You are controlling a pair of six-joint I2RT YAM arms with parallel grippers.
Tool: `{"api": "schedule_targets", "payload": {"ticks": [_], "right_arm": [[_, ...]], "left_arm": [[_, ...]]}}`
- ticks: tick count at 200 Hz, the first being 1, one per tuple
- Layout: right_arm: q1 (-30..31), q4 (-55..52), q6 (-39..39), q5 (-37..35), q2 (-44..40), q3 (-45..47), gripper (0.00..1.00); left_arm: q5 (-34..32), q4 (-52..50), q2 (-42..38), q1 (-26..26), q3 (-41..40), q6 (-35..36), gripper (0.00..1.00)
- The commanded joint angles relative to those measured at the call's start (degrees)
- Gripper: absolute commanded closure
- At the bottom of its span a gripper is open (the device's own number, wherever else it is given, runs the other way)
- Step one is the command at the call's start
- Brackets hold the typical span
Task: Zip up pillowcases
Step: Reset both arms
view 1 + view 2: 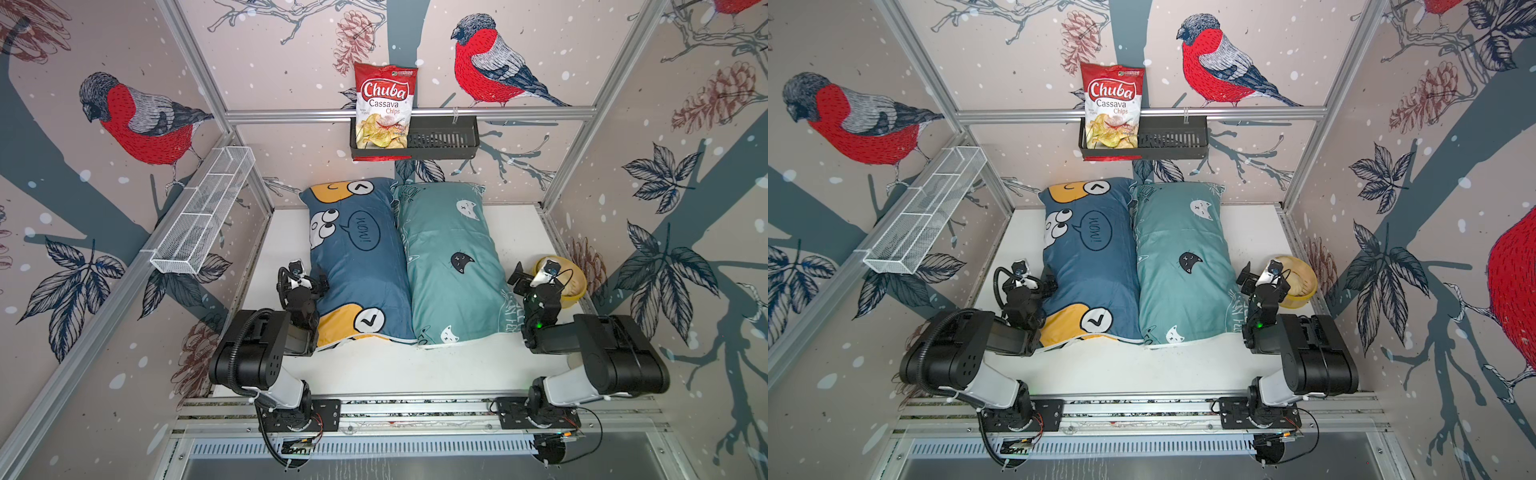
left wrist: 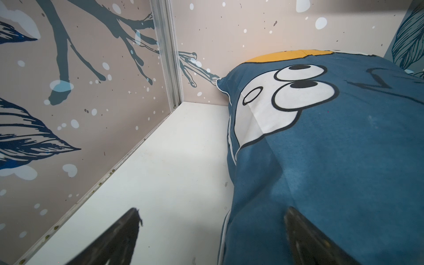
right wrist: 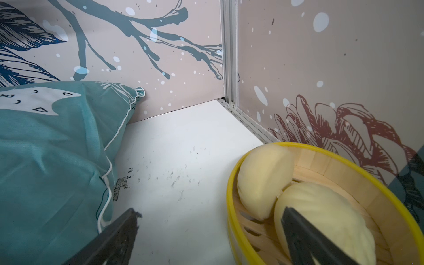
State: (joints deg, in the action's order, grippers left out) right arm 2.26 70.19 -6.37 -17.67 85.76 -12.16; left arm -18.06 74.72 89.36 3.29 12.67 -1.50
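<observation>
Two pillowcases lie side by side on the white table point(image 1: 374, 365). The dark blue one point(image 1: 357, 257) point(image 1: 1092, 257) with orange and white cartoon faces is on the left. The teal one point(image 1: 449, 266) point(image 1: 1183, 266) with cat faces is on the right. My left gripper point(image 1: 312, 279) point(image 2: 212, 210) is open and straddles the blue pillow's point(image 2: 321, 149) left edge, one finger over the table, one over the fabric. My right gripper point(image 1: 540, 270) point(image 3: 210, 211) is open between the teal pillow point(image 3: 52, 149) and a steamer basket. It holds nothing. I cannot make out the zips.
A yellow-rimmed bamboo steamer basket point(image 1: 575, 291) point(image 3: 231, 183) with two pale buns point(image 3: 263, 179) sits by the right wall under one right finger. On the back wall a black basket point(image 1: 444, 139) holds a chips bag point(image 1: 384, 108). A white wire shelf point(image 1: 203, 212) hangs on the left wall.
</observation>
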Motion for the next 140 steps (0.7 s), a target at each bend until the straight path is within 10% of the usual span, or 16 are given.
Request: {"api": "schedule_targets", "payload": {"ticks": [1, 140], "right_arm": [[0.73, 0.25, 0.23, -1.15, 0.35, -0.50, 0.00], [0.20, -0.83, -0.09, -0.08, 0.38, -1.02, 0.00]], "left_arm": [[1.20, 2.62, 0.17, 0.27, -0.19, 0.79, 0.02], [1.24, 2.46, 0.20, 0.23, -0.10, 0.79, 0.02]]}}
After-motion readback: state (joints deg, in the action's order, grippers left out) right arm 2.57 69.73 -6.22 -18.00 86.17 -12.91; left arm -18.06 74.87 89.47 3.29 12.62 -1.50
